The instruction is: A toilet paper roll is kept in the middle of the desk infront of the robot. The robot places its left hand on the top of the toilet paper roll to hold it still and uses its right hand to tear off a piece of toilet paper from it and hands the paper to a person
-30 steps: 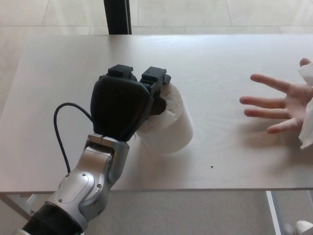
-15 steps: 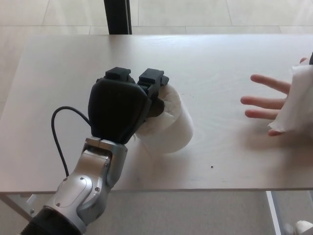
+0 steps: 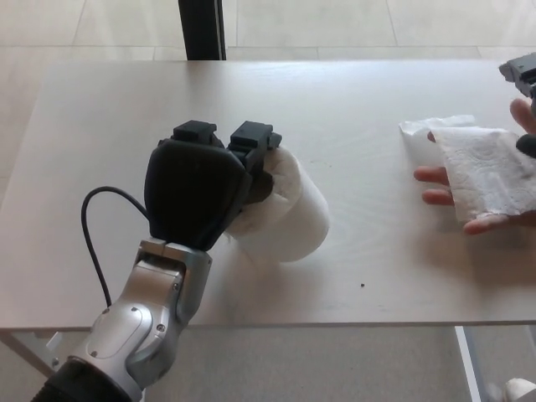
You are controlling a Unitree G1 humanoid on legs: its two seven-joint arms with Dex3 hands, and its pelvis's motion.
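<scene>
Your matte black left robot hand (image 3: 201, 186) clenched the soft white toilet paper roll (image 3: 289, 211) at centre frame on the pale, smooth worktop (image 3: 352, 84), while the crinkled torn paper piece (image 3: 490, 172), previously at the right edge, now covered the person's hand (image 3: 452, 186), and the right robot hand (image 3: 525, 74) barely showed, its grip unreadable.

Pale desk (image 3: 126, 109) carries 1 toilet paper roll (image 3: 295, 213) near centre; 1 tiny dark speck (image 3: 362, 285) on it at 5 o'clock from roll.
</scene>
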